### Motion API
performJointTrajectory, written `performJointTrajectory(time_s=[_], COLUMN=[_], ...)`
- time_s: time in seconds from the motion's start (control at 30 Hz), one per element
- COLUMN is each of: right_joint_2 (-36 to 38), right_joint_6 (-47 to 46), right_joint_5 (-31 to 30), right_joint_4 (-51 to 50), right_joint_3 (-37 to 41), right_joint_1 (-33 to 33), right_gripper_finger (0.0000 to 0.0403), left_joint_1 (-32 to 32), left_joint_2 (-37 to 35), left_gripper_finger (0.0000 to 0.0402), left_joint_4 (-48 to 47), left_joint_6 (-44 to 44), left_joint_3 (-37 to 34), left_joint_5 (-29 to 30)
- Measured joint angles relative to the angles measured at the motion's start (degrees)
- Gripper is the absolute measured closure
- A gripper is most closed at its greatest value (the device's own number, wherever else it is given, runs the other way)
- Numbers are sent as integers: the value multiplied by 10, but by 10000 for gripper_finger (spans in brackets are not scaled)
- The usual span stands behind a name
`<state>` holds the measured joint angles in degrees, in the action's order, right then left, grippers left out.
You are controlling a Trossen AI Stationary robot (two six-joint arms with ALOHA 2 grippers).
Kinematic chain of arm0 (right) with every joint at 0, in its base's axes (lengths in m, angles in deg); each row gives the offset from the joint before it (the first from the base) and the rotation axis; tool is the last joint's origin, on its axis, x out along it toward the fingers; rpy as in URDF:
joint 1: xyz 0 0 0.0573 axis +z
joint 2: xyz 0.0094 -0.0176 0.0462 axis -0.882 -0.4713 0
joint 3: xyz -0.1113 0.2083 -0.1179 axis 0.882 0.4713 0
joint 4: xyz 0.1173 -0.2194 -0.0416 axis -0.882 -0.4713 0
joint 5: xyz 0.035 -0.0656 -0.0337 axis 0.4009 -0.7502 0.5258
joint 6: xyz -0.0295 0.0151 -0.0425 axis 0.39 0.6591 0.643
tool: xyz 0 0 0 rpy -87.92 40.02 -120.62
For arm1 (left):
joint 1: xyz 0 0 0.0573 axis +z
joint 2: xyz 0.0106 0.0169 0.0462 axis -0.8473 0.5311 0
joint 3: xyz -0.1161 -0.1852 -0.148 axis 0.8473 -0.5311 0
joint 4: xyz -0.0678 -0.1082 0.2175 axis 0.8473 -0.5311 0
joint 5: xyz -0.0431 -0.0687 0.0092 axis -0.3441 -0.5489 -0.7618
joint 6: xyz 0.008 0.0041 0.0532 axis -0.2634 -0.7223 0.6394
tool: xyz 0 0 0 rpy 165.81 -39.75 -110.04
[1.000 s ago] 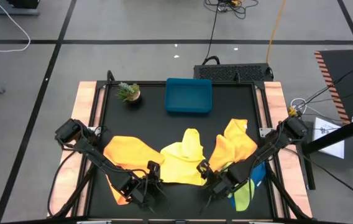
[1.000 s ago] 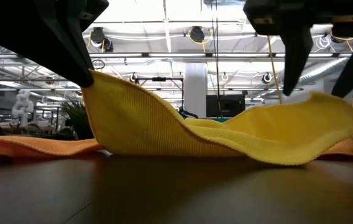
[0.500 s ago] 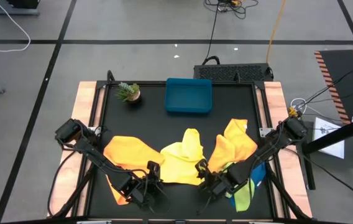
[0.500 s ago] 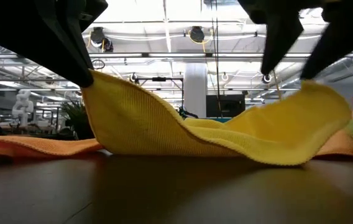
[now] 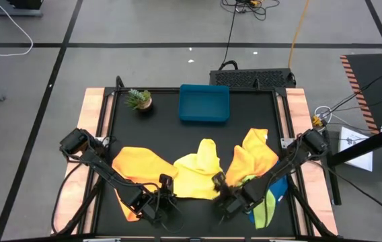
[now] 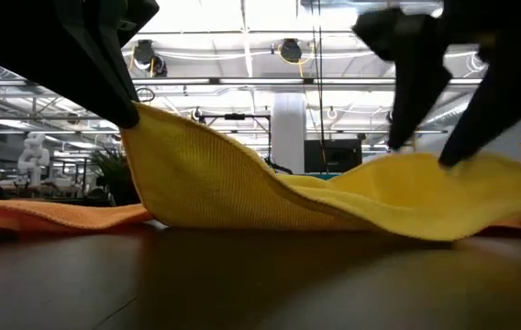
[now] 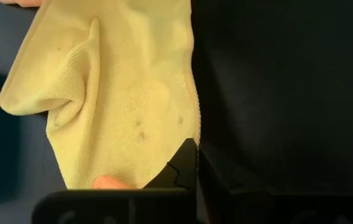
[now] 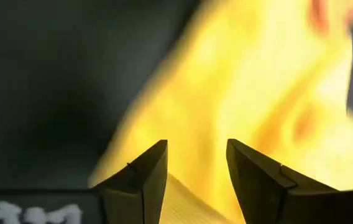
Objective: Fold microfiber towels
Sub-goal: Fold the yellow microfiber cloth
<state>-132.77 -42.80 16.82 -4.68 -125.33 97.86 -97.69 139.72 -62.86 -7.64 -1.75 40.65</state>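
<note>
The left gripper (image 5: 166, 190) is seen with its fingers (image 7: 189, 163) pressed together on the near left corner of the yellow towel (image 5: 198, 176), and that corner is held raised off the table (image 5: 245, 114); in the low view the cloth (image 6: 242, 188) is draped down from the pinch and sags toward the middle. The right gripper (image 5: 219, 190) is set at the towel's near right corner with its fingers (image 8: 148, 180) apart, the tips down on the cloth and the yellow edge lying between them; a clamp is not shown.

The yellow towel is spread at the middle of the table's near half. An orange towel (image 5: 137, 168) is laid to its left under the left arm, a second orange towel (image 5: 253, 156) to its right. Green (image 5: 263, 210) and blue (image 5: 280, 185) cloth are bunched under the right arm at the near right. At the far side a blue tray (image 5: 204, 104) and a small plant (image 5: 139, 100) are stood.
</note>
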Motion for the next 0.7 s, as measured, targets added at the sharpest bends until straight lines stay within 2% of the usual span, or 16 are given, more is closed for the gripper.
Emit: performJointTrajectory(time_s=[0.13, 0.3, 0.5, 0.7], right_joint_2=[7, 23, 36, 37], right_joint_6=[-86, -194, -192, -85], right_joint_5=[-15, 21, 47, 21], right_joint_4=[-136, -233, -207, -112], right_joint_3=[0, 0, 0, 0], right_joint_1=[-2, 23, 70, 89], right_gripper_finger=[259, 272, 280, 280], left_joint_1=[0, 0, 0, 0], left_joint_2=[0, 0, 0, 0], left_gripper_finger=[394, 393, 398, 391], left_joint_4=[-2, -1, 0, 0], left_joint_6=[-1, 0, 0, 0], left_joint_3=[0, 0, 0, 0], left_joint_5=[0, -4, -4, -4])
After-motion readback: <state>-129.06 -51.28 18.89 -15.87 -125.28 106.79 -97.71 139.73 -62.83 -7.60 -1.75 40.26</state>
